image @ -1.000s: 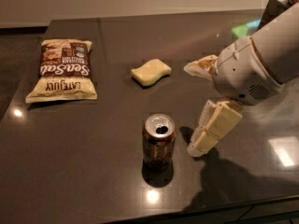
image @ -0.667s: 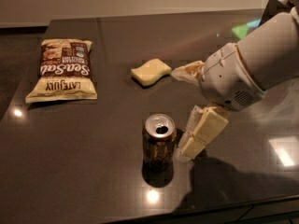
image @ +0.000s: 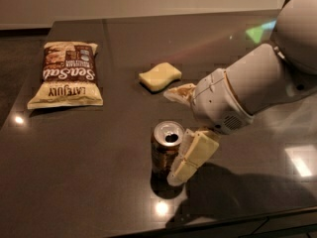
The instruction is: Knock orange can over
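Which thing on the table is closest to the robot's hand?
The orange can, standing upright right beside the gripper. The yellow sponge lies farther back, and the chip bag is far across the table.

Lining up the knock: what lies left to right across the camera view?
chip bag → orange can → gripper, open, lower finger at the can's right → robot arm. Sponge omitted: overlaps the can.

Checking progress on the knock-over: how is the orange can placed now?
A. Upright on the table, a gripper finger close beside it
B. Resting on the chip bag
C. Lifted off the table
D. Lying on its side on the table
A: the orange can stands upright on the table, its silver top facing up, with one finger of the open gripper close beside it.
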